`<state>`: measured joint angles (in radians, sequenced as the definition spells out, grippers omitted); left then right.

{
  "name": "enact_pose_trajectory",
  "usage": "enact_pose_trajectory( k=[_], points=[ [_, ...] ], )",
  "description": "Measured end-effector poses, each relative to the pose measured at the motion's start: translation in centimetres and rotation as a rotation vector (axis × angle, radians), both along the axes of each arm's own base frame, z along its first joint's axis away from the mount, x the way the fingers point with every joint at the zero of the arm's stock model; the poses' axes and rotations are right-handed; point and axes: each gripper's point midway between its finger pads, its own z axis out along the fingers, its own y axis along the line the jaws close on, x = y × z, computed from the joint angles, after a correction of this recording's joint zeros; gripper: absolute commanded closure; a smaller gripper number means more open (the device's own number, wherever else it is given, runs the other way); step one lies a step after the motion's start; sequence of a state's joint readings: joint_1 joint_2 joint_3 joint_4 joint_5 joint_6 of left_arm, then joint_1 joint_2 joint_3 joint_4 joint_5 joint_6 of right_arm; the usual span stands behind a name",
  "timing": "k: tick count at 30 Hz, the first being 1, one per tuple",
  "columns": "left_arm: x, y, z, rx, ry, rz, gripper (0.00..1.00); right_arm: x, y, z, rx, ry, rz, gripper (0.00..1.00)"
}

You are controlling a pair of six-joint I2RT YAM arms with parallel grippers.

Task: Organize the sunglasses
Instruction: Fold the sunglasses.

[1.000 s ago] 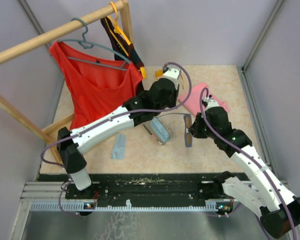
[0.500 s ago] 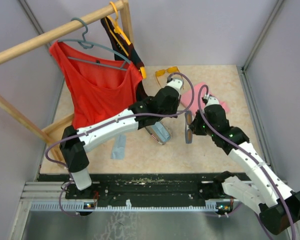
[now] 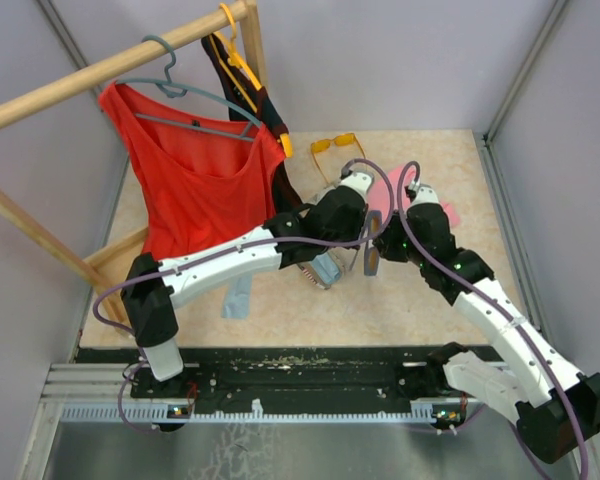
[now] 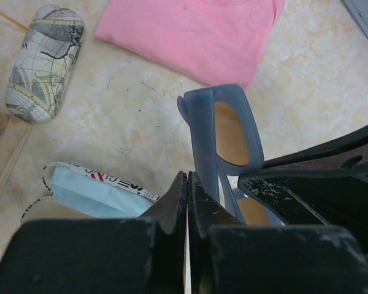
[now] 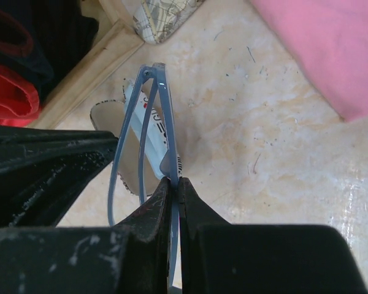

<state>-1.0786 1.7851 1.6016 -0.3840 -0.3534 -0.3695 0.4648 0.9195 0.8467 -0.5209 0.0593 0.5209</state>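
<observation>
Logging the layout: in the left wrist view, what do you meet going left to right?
A closed glasses case, then an open case holding a blue cloth, then the grey-blue sunglasses.

Behind the jaws the greyish-lilac sunglasses (image 4: 199, 131) are half hidden; the top edge crops the pink cloth (image 4: 196, 30).

Translucent matt plastic sunglasses (image 4: 230, 131), glossy marbled tabletop (image 4: 306, 79), soft pink cloth (image 4: 190, 30), wooden rail (image 3: 110, 70)
</observation>
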Motion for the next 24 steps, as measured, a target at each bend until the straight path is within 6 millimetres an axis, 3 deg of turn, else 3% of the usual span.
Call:
enact_pose_trajectory(
  k=[18, 21, 24],
  points=[
    [-2.0, -1.1, -0.5, -0.012, 0.029, -0.032, 1.0, 0.5, 0.3, 0.1, 0.023, -0.002, -0.017, 1.0],
    [-1.9, -0.8, -0.8, -0.005, 0.026, -0.02, 0.93, 0.6, 0.1, 0.1, 0.017, -0.005, -0.026, 1.0],
    [-2.0, 0.9, -1.7, 0.02, 0.032, 0.016, 0.85, 0.8, -0.3, 0.1, 0.003, -0.014, -0.044, 1.0]
  ],
)
